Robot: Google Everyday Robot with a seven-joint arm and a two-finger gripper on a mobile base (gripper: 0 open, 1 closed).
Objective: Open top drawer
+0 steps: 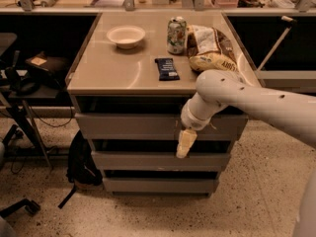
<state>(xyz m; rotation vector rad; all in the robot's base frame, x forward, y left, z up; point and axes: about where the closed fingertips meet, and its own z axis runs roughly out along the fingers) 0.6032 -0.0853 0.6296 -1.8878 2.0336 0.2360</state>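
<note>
The top drawer [128, 126] is the widest of three flat grey fronts on the cabinet, with a dark gap above it under the tabletop. Small white scuffs show right of its centre. Two slimmer grey fronts [148, 161] lie below it. My gripper [184, 143], cream-coloured, hangs downward from the white arm [232, 93]. It is in front of the top drawer's lower edge, right of centre, its tip over the gap above the middle drawer. Whether it touches the front cannot be told.
On the cabinet top stand a white bowl [126, 35], a can [176, 34], a chip bag [212, 51] and a dark snack bar [167, 68]. A black backpack [81, 162] leans at the cabinet's left foot. A dark side desk [29, 78] stands further left.
</note>
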